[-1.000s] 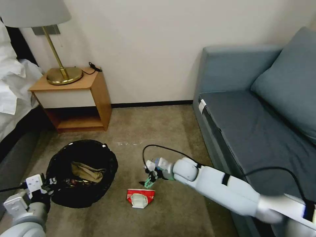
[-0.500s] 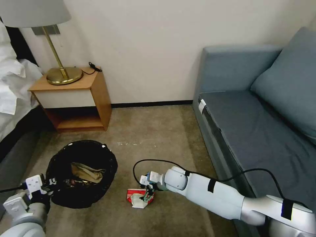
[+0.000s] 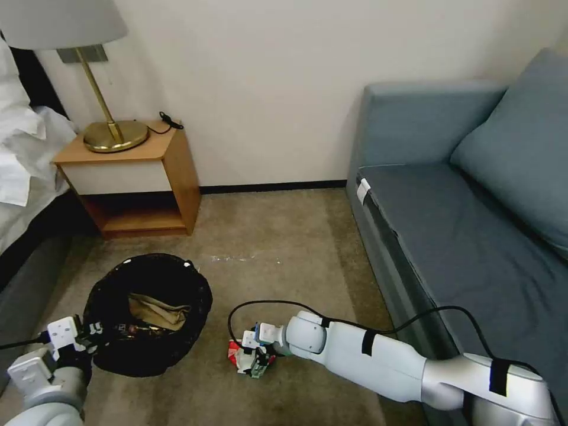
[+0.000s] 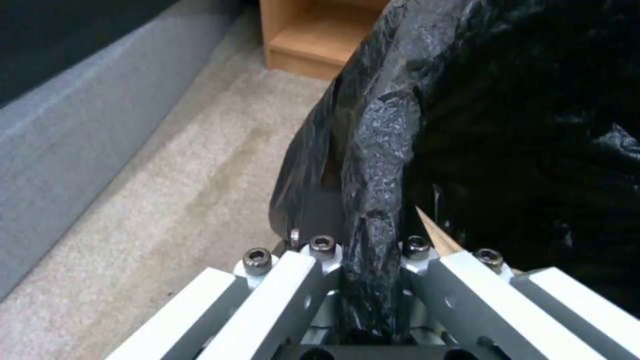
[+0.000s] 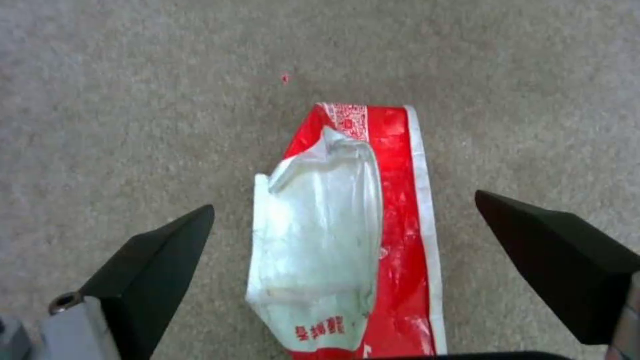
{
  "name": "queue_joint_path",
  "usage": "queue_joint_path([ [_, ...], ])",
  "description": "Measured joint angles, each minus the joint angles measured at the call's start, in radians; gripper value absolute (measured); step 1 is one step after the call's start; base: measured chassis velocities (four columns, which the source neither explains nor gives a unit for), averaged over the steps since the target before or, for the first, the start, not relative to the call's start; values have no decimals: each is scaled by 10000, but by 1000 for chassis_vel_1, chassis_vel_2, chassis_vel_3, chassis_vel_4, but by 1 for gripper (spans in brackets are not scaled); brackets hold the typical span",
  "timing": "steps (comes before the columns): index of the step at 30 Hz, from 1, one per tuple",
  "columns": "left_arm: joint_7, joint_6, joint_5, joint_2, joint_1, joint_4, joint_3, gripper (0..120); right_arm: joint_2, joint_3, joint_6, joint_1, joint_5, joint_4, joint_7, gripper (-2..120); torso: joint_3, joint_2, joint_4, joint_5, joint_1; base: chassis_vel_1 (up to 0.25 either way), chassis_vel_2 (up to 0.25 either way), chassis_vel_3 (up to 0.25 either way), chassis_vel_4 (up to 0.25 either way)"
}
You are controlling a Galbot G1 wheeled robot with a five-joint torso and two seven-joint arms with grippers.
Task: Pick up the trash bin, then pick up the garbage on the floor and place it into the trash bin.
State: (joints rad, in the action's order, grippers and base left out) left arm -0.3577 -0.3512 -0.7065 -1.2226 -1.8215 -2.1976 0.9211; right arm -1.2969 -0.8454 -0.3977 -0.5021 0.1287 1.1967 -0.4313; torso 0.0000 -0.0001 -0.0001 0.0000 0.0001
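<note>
The trash bin (image 3: 148, 310), lined with a crinkled black bag, stands on the carpet at the lower left with tan paper inside. My left gripper (image 3: 89, 336) is shut on its near rim; the left wrist view shows the bag's rim (image 4: 373, 200) pinched between the fingers. A red-and-white crushed packet (image 5: 347, 230), a piece of garbage, lies flat on the carpet right of the bin, also seen as the packet (image 3: 238, 355) in the head view. My right gripper (image 5: 347, 250) hangs open just above it, one finger (image 5: 153, 260) on each side.
A wooden nightstand (image 3: 136, 177) with a brass lamp (image 3: 112, 133) stands behind the bin. A grey-blue sofa (image 3: 461, 225) runs along the right, a bed (image 3: 23, 177) along the left. Open carpet (image 3: 278, 242) lies between them.
My right arm has swung left and down toward me, bringing its open gripper over the red-and-white packet. The left gripper and bin have stayed put.
</note>
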Motion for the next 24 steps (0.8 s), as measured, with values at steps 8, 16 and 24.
queue_joint_path([
  [8,0,16,23,-4,-11,-5,-7,3,-320,47,177,-70,-319,-687,-41,100,0,0,1,0,-1,0,0,0,0],
  [16,0,24,54,-7,46,53,-86,3,-427,149,289,-162,-488,-1057,-65,100,0,0,0,0,-1,0,0,0,0],
  [24,0,29,58,31,75,97,-99,3,-499,181,405,-285,-600,-1313,-64,90,0,0,0,0,0,0,0,0,0],
])
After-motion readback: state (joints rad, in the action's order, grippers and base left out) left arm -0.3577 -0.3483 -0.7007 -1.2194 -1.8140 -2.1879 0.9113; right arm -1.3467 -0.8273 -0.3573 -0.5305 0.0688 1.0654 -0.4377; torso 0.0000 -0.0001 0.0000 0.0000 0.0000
